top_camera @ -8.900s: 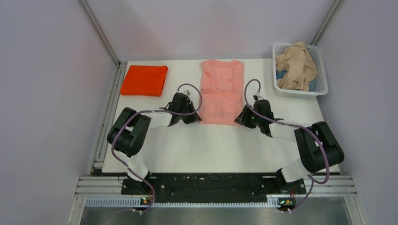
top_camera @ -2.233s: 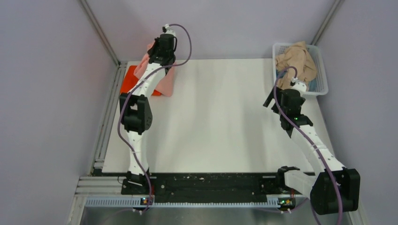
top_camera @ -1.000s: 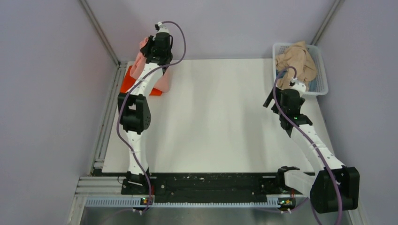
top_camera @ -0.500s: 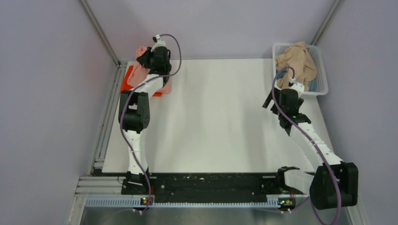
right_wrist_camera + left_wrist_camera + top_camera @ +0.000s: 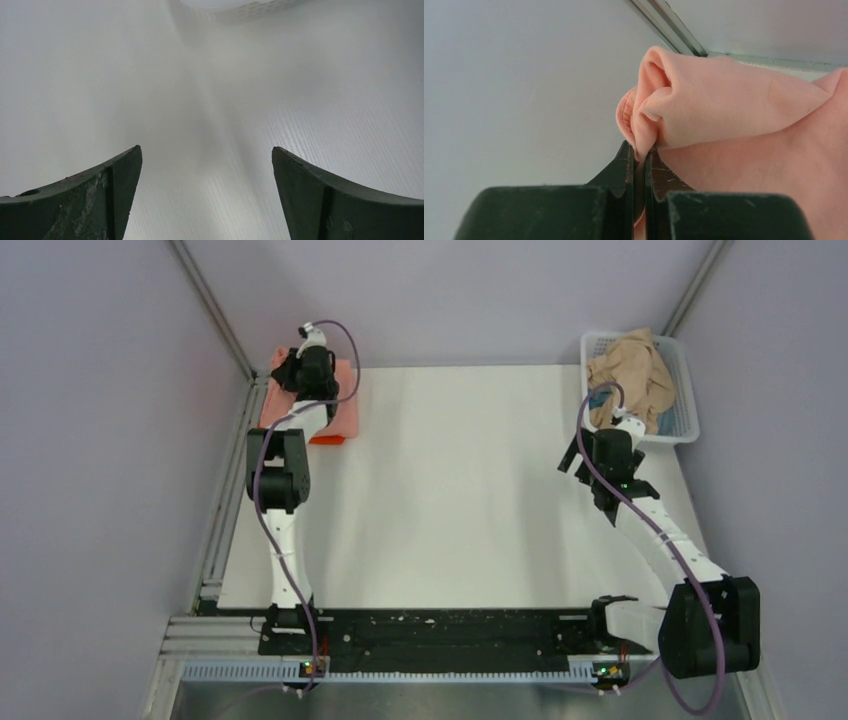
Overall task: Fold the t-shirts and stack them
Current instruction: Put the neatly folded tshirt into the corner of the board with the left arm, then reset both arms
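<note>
The salmon-pink t-shirt (image 5: pixel 342 400) lies folded on top of the orange-red t-shirt (image 5: pixel 326 439) at the table's back left; only a thin orange strip shows. My left gripper (image 5: pixel 296 368) is over the stack's far left corner, shut on a bunched fold of the pink t-shirt (image 5: pixel 734 100). The left wrist view shows the left gripper (image 5: pixel 639 151) pinching that cloth. The beige t-shirt (image 5: pixel 630 375) sits crumpled in the white basket (image 5: pixel 640 438). My right gripper (image 5: pixel 587 452) hovers beside the basket, and the right wrist view shows this gripper (image 5: pixel 207 150) open over bare table, holding nothing.
Some blue cloth (image 5: pixel 600 400) shows under the beige t-shirt in the basket. Metal frame rails (image 5: pixel 232 480) run along the table's left edge, and grey walls close in on three sides. The basket's rim (image 5: pixel 250 9) shows at the top of the right wrist view.
My left gripper has swung left and up with the pink t-shirt, which now lies over the orange-red one with its far left corner still held up. The right arm has moved up and over beside the basket.
</note>
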